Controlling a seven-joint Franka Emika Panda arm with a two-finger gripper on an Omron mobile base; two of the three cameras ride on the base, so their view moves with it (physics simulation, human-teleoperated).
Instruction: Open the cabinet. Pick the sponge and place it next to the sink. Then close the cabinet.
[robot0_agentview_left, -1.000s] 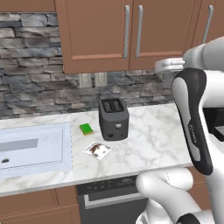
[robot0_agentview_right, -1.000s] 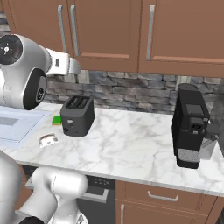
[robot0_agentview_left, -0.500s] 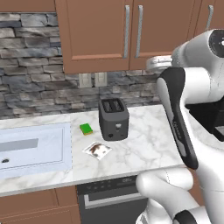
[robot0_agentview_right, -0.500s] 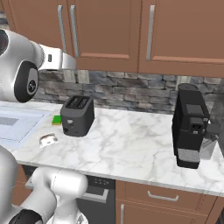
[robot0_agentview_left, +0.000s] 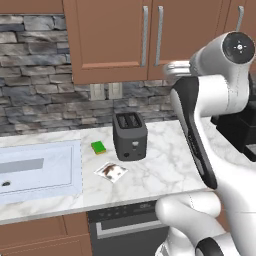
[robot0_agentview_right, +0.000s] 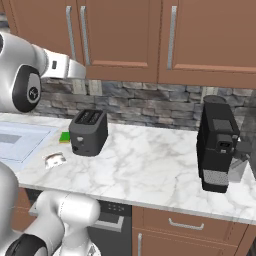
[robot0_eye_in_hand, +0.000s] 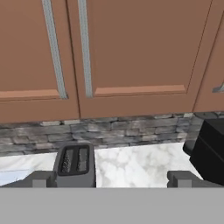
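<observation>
Two cabinet (robot0_agentview_left: 135, 37) doors are staying closed above the toaster (robot0_agentview_left: 130, 135), with the sink (robot0_agentview_left: 37, 170) lying left of it. From the right side, the cabinet (robot0_agentview_right: 110, 35) is hanging over the toaster (robot0_agentview_right: 88, 132). Through the hand camera, the gripper (robot0_eye_in_hand: 111, 179) is gaping wide, holding nothing, facing the doors above the toaster (robot0_eye_in_hand: 74, 165).

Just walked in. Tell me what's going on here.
The white robot arm has its claw raised toward the wide brown wall cabinet, jaws wide open and empty. Both cabinet doors are shut, and the claw is short of the silver bar handles. On the marble counter a black toaster stands beside a light-green sponge, with the sink to the left. Nothing has been set by the sink from the cabinet.
</observation>
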